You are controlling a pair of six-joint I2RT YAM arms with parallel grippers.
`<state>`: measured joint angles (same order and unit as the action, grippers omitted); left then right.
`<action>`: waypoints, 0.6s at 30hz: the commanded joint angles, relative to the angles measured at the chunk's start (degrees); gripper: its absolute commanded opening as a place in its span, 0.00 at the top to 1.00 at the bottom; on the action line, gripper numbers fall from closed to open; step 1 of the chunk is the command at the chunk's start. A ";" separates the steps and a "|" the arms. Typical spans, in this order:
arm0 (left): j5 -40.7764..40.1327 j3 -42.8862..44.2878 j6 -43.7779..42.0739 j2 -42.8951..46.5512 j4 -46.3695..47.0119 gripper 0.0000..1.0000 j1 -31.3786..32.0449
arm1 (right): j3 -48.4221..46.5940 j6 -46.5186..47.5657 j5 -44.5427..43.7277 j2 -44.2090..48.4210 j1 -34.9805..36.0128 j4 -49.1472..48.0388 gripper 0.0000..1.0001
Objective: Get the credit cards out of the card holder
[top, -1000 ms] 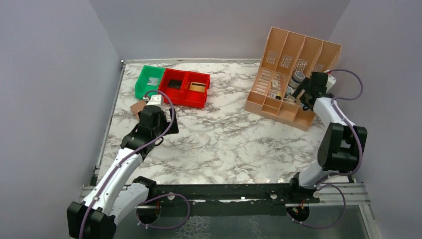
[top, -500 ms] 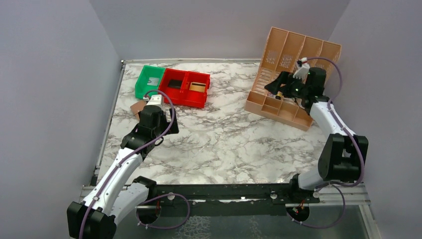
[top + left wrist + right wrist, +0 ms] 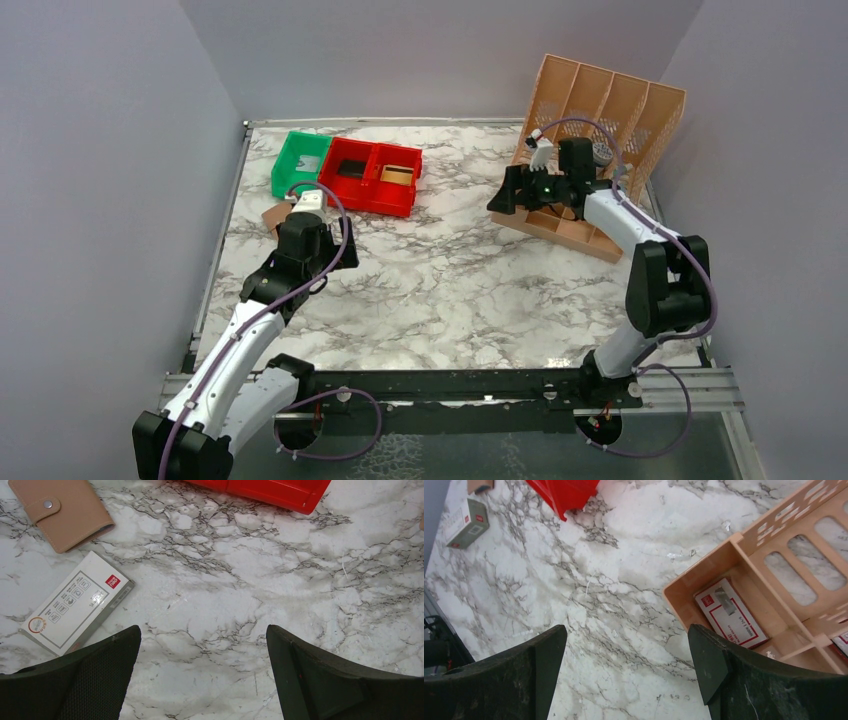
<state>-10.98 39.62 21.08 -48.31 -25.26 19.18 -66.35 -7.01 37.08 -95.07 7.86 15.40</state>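
Observation:
The card holder [image 3: 60,510], a brownish-pink wallet with a snap tab, lies folded shut on the marble at the far left; the top view shows it [image 3: 272,215] beside my left arm. No credit cards show at it. My left gripper [image 3: 202,675] hangs open over bare marble, right of and nearer than the holder, with nothing between its fingers. My right gripper [image 3: 626,675] is open and empty too, over the marble at the near left corner of the peach organizer [image 3: 590,150].
A white printed box [image 3: 75,605] lies just near of the holder. The red bin [image 3: 370,178] holds a dark flat item and a tan one; the green bin [image 3: 300,160] adjoins it. A red-and-white box [image 3: 730,612] sits in the organizer.
My right arm has swung left from the organizer's right side to its near left corner. The left arm has hardly moved.

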 commanded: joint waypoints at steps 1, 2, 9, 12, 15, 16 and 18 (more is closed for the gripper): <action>-1.21 1.26 0.36 0.58 1.14 0.01 -0.37 | -1.00 3.74 -1.27 -0.91 0.64 3.04 0.07; -1.23 1.25 0.36 0.53 1.17 0.01 -0.37 | -1.30 3.97 -1.04 -1.04 0.66 3.44 0.07; -1.32 1.28 0.39 0.17 1.14 0.01 -0.37 | -2.11 5.73 1.39 -2.22 1.72 4.91 0.07; -1.37 1.30 0.42 0.10 1.11 0.01 -0.37 | -2.71 7.08 1.31 -2.58 3.01 6.33 0.07; -1.45 1.25 0.45 -0.03 1.14 0.01 -0.37 | -2.97 7.40 0.45 -3.22 3.85 6.55 0.07; -1.34 1.25 0.45 -0.03 1.11 0.01 -0.37 | -3.09 7.56 -0.22 -3.56 4.17 7.08 0.08; -1.32 1.25 0.45 -0.22 1.14 0.01 -0.38 | -3.06 7.60 -2.60 -4.10 4.50 7.10 0.07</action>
<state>-11.16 39.62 21.10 -48.34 -25.26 19.18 -68.42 -0.49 36.60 -97.32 10.85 19.70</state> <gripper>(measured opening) 0.992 0.927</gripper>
